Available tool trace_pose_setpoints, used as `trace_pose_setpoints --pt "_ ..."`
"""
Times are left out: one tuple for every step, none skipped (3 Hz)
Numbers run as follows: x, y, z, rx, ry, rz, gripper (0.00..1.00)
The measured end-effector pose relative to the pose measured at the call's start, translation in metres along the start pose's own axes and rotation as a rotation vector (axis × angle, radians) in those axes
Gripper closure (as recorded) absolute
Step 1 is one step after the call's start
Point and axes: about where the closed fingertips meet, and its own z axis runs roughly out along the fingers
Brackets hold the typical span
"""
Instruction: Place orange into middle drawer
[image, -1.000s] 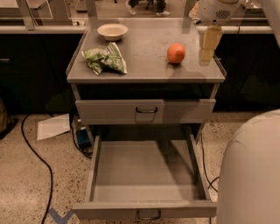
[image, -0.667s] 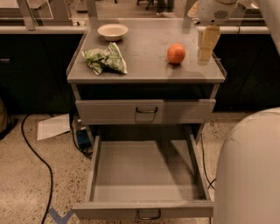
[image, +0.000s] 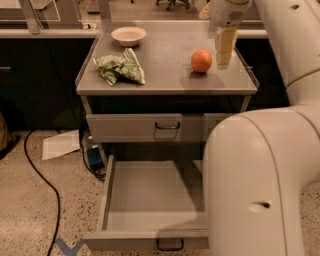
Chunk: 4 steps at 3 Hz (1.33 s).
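Note:
The orange (image: 201, 61) sits on the grey cabinet top (image: 165, 75), right of centre. My gripper (image: 224, 50) hangs just to the right of the orange, well above its height, not holding it. The middle drawer (image: 145, 200) is pulled open below, an empty flat grey tray with a dark loop handle (image: 170, 245) on its front panel. My pale arm housing (image: 260, 185) hides the drawer's right part.
A cream bowl (image: 128, 35) stands at the back left of the top, and a green-and-white snack bag (image: 120, 67) lies in front of it. A closed drawer front (image: 150, 127) is above the open one. A black cable (image: 45, 185) and a paper sheet (image: 60, 144) lie on the floor at left.
My gripper has moved a little left, closer to the orange. My arm housing has swung left and now covers the drawer's right side. The orange has not moved.

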Motion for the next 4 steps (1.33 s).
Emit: trace_pose_setpoints --pt "0.001 -0.015 0.016 0.007 0.02 -0.054 0.0" --pt "0.022 -0.026 0.065 0.014 0.047 -0.021 0.0" --pt "0.022 -0.026 0.065 0.014 0.047 -0.021 0.0" --pt "0.023 -0.034 0.074 0.028 0.071 -0.037 0.0"
